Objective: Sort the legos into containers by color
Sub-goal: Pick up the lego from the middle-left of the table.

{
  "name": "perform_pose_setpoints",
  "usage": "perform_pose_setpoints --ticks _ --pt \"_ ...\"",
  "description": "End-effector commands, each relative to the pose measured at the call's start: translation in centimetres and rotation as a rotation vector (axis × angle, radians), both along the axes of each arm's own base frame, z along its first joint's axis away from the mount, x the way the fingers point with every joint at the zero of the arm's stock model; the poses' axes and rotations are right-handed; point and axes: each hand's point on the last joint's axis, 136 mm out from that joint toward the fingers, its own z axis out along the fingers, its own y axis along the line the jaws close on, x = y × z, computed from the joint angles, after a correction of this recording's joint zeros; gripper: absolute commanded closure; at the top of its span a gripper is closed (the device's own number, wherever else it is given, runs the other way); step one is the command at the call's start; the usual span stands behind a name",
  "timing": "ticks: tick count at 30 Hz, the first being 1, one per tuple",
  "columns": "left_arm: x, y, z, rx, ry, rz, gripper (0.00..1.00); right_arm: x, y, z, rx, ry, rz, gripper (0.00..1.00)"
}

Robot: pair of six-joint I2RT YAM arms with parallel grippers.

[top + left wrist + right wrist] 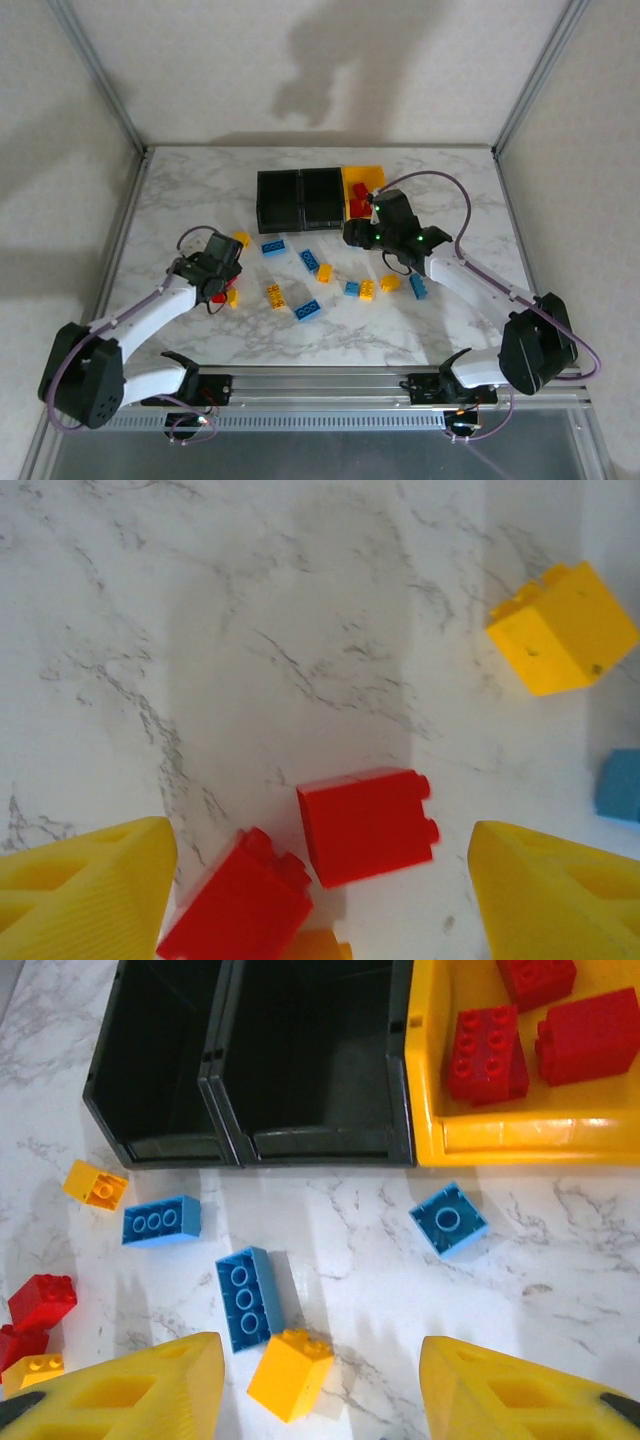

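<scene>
**Both pincers spread over loose bricks**

Nearest the left wrist lens, the left gripper (322,832) has its two yellow fingers (80,890) wide apart. A red brick (366,825) lies on the marble table (300,630) between them, and neither finger touches it. A second red brick (238,905) lies just beside it, and a yellow cube (562,628) lies farther off. The right gripper (320,1352) is also spread and holds nothing. A yellow brick (290,1373) lies on the table between its fingers. Beyond it stand three joined bins: two black bins (160,1148) and a yellow bin (520,1135), which holds three red bricks (487,1052). Three blue bricks (246,1297) lie on the table in front of the bins.
</scene>
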Motion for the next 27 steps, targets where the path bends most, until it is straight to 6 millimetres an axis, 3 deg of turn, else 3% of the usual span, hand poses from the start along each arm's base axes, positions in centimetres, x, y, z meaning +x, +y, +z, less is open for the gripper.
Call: perform_pose_setpoints --ticks 1,9,12,21,27 --pt "1.3 -0.2 -0.4 0.012 0.007 -0.034 0.23 -1.1 0.0 0.4 0.029 0.005 0.002 0.46" --pt "2.7 -1.3 -2.2 -0.014 0.042 -0.083 0.22 -1.5 -0.4 -0.4 0.032 0.015 -0.015 0.47" --pt "2.9 -0.8 -2.7 0.008 0.064 -0.08 0.23 -1.5 -0.4 -0.5 0.032 0.019 -0.015 0.47" --pt "3.8 -0.2 -4.3 0.006 0.149 -0.124 0.42 -1.7 -1.2 -0.9 0.004 0.021 -0.041 0.48" --pt "3.4 -1.1 -4.8 -0.034 0.167 -0.153 0.36 -1.8 -1.7 -0.8 -0.014 0.012 -0.054 0.48"
